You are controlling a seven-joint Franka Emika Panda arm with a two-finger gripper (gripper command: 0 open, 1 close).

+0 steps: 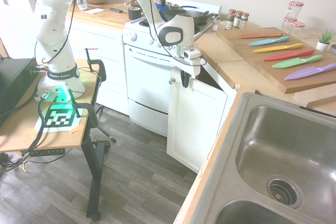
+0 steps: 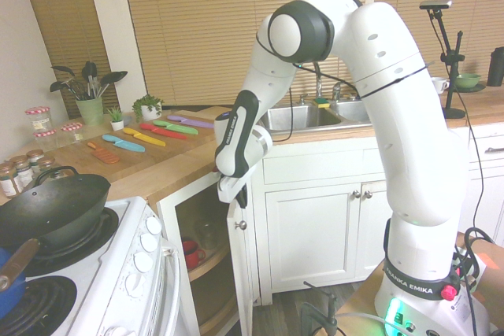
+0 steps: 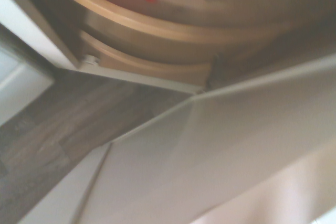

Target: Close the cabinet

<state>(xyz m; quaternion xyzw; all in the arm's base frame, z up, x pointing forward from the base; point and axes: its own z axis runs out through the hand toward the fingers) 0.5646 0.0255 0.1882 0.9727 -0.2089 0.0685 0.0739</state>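
Gripper pressed together, empty, tips against top edge of white recessed-panel cabinet door, door half-open.

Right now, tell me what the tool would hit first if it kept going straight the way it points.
The shut tool points steeply down at the top edge of the cabinet door. It would probably meet that edge or slide down the door's face; depth is unclear.

The cabinet stands between oven and sink, its door ajar.
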